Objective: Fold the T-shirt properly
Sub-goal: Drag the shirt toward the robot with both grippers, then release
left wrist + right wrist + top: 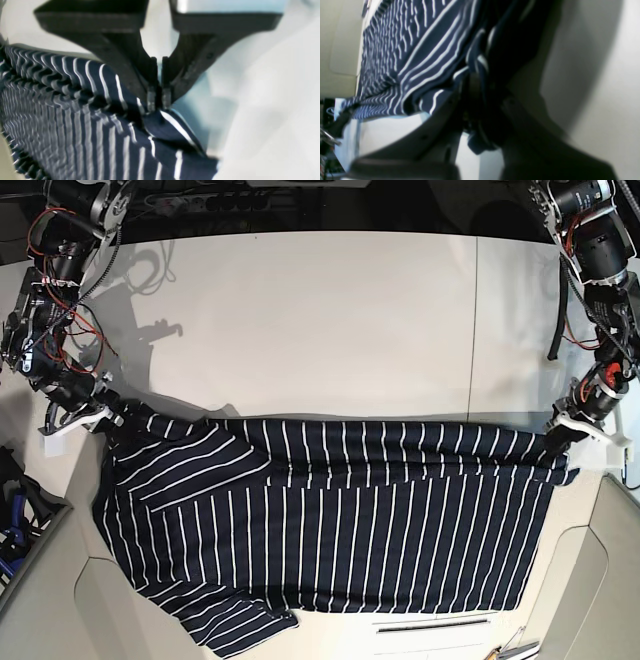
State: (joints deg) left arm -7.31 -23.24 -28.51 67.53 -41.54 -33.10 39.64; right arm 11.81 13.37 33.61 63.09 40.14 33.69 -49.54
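The shirt lies spread across the near half of the bench, with each far corner pinched: the left claw is closed tight on the corner toward the bench's right edge, the right claw closed on a bunch of cloth toward its left edge. The fold will likely go best if both lift together, level, keeping the far hem taut so it falls straight.

Left tool clamped shut, arm slightly raised at shirt's far edge; right tool likewise, opposite side.
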